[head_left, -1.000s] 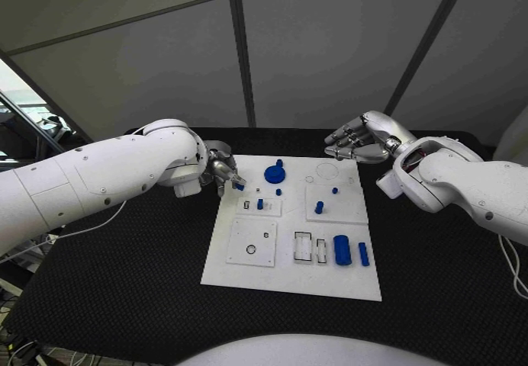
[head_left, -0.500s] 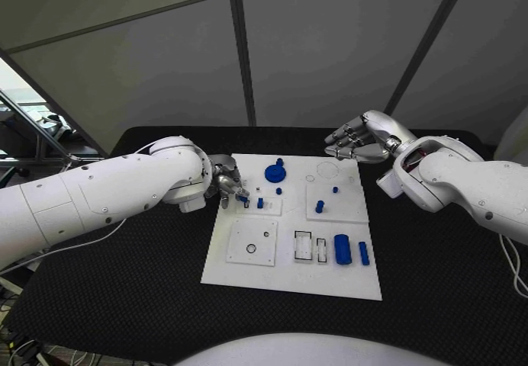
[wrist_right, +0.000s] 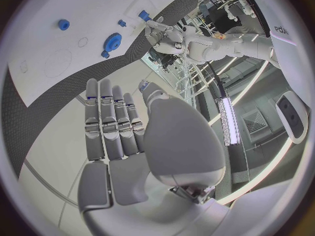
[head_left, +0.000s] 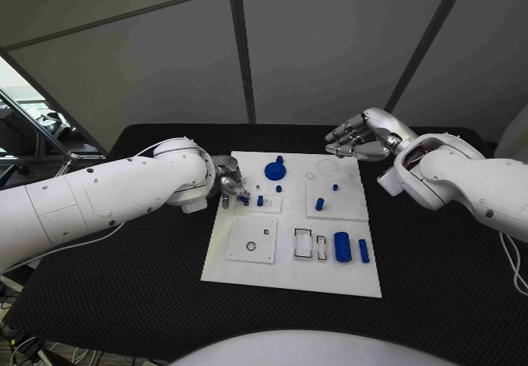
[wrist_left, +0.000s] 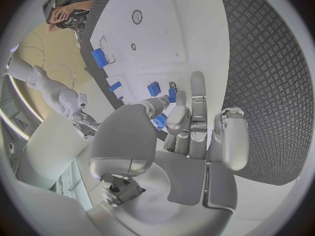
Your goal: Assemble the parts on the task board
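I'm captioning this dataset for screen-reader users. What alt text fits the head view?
A white task board lies on a black table, carrying small blue parts. The left hand pinches a blue part at the board's left edge, while the right hand hovers with fingers curled beyond its far right corner.

task board [head_left: 291, 278] mid-table | parts [head_left: 342, 249] on it (most toward far half) | left robot hand [head_left: 228, 185] at board's left edge

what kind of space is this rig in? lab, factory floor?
Likely a robotics lab or test cell: grey partition panels behind a black table, a white task board with small blue parts, and ceiling strip lights.
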